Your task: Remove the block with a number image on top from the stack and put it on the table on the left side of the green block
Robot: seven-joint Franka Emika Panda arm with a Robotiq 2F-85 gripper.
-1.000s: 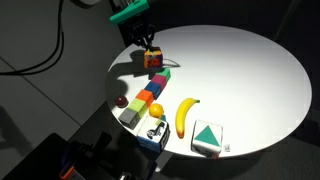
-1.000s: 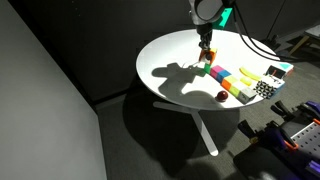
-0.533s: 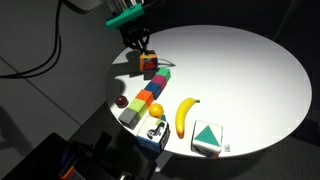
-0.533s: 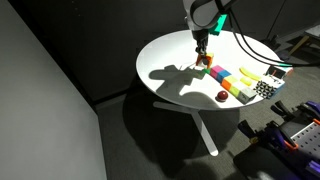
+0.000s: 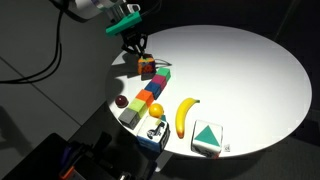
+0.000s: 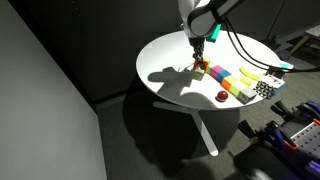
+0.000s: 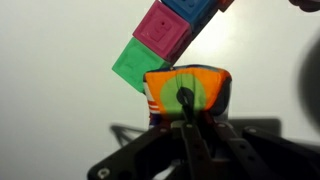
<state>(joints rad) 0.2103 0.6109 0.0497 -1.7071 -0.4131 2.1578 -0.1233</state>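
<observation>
The gripper (image 5: 143, 59) has its jaws clamped on the block with a number image (image 7: 188, 92) (one only, orange face with a green circle up). In the wrist view, one green block (image 7: 134, 62) lies just off its upper-left corner, contact unclear, with one magenta block (image 7: 165, 26) beyond. The held cube hangs clear of the table (image 5: 240, 70); it does not rest there.

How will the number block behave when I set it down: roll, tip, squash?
Probably soft: the number block looks pinched while gripped by the hand. Flat faces suggest it will sit on the table, not roll. It looks small, likely light, so a nudge could slide it into the green block.
</observation>
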